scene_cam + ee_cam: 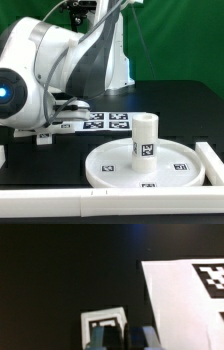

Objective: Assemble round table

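The white disc (150,168) of the round table lies flat at the exterior view's lower right. The thick tagged post (146,135) stands upright on its centre hub. My gripper (50,128) is far from them, low over the table at the exterior view's left, largely hidden by the arm. In the wrist view its fingers (103,339) stand close together with a thin dark gap and nothing seen between them. A small white tagged piece (104,319) lies on the black table just beyond the fingertips. It also shows in the exterior view (45,139).
The marker board (105,121) lies behind the disc and shows in the wrist view (185,303). Long white border bars run along the front (60,200) and right (212,165). Another white part (4,156) lies at the far left edge.
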Robot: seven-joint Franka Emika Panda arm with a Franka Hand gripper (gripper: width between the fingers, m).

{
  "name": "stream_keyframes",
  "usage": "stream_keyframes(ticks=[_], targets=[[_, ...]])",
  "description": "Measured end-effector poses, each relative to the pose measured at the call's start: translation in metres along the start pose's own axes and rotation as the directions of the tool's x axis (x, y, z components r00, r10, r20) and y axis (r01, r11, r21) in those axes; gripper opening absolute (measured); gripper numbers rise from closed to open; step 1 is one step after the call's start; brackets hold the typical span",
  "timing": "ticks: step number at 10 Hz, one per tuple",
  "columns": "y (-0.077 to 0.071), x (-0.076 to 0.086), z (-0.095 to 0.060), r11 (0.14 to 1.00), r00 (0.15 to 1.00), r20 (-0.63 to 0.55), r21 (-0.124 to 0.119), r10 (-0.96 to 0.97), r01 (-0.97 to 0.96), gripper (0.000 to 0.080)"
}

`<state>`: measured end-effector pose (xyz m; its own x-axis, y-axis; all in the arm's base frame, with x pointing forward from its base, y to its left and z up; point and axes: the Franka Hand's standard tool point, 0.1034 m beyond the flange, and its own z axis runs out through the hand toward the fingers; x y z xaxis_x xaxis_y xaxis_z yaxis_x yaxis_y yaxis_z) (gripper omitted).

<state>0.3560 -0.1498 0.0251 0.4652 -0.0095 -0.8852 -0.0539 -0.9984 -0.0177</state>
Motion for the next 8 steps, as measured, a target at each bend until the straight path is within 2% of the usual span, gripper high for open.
stream_keyframes(ticks=[2,4,5,6,8], targets=[[-0.005,-0.011,-0.027,1.0,0.998,-0.059,0.004,-0.017,0.017,0.0001],[-0.005,-0.011,-0.027,1.0,0.998,-0.063,0.006,-0.018,0.018,0.0001],[-0.005,-0.011,-0.027,1.0,0.998,-0.063,0.006,-0.018,0.018,0.0126],[-0.005,-0.011,-0.027,1.0,0.998,-0.063,0.006,-0.018,0.018,0.0126],[-0.003,-0.004,-0.033,1.0,0.999,-0.043,0.0,0.003,-0.003,0.0424]])
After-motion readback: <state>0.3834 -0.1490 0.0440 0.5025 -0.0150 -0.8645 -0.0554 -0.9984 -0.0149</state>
